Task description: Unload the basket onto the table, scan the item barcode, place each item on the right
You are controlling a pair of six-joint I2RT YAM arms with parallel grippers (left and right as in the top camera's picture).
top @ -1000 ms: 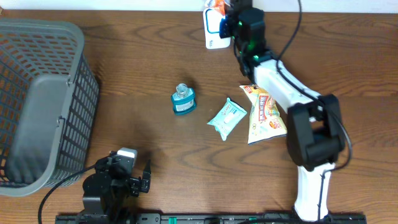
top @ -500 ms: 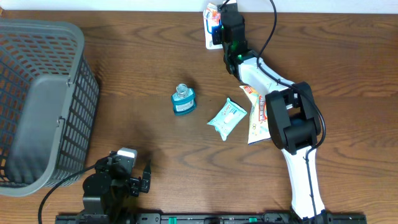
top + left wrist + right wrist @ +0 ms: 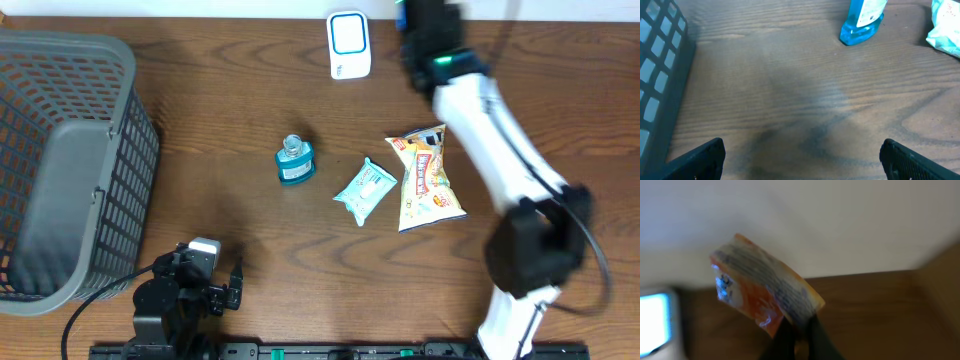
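Overhead: right arm (image 3: 480,110) stretched far, right tool (image 3: 799,330) clenched on orange packet (image 3: 757,290); left tool (image 3: 802,160) released.

Right hand (image 3: 799,326) carrying orange packet (image 3: 760,295) swung right, off the scanner (image 3: 349,44), scanner face now uncovered

Left claw (image 3: 806,159) gapes; right claw (image 3: 799,334) (blurred overhead) clamped.
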